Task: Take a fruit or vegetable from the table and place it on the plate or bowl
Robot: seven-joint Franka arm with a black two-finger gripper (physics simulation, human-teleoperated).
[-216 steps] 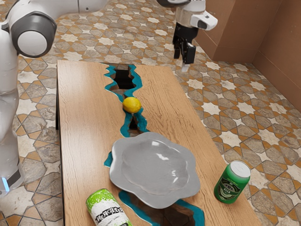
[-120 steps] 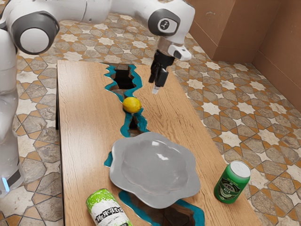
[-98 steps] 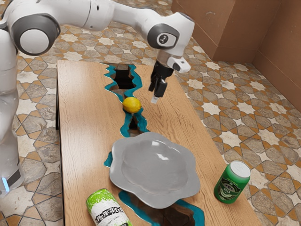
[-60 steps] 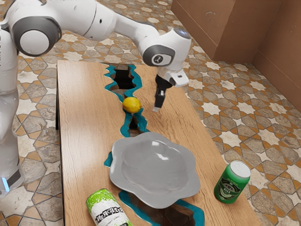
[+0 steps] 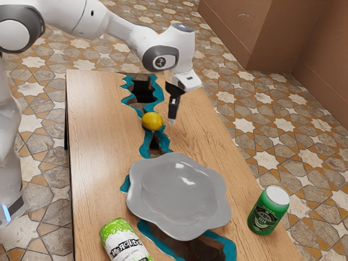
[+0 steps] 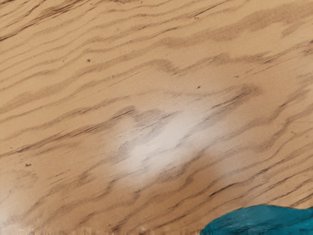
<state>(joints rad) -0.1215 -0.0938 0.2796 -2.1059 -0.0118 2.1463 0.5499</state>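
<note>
**Gripper position beside lemon, nothing held**

Gripper [image 5: 171,120] points straight down over the wooden table [image 5: 98,141], with its tips low and close to the surface. From the exterior view the jaws are seen nearly edge-on, so their opening cannot be told. Nothing is seen held in them.

Location of task items, referenced to the jaws:

- Lemon [image 5: 152,120]: just beside the jaws, on the exterior view's left of them and at about the same height in that view. It rests on the table at the edge of the teal resin channel [image 5: 145,145]. A narrow gap appears between lemon and jaws.
- Plate [image 5: 179,197]: grey, with a scalloped rim, lying flat on the table. It sits well apart from the jaws, on the near side of them in the exterior view, and lies across the teal channel. Nothing rests on it.

Other items:

- Green can [image 5: 268,210]: upright, far from the jaws, past the plate toward the exterior view's right.
- White-and-green can [image 5: 125,242]: lying on its side, far from the jaws, past the plate's near rim.

In the wrist view, bare wood grain of the table [image 6: 146,98] lies directly below the hand, with a patch of the teal resin channel [image 6: 259,221] at one corner.
</note>
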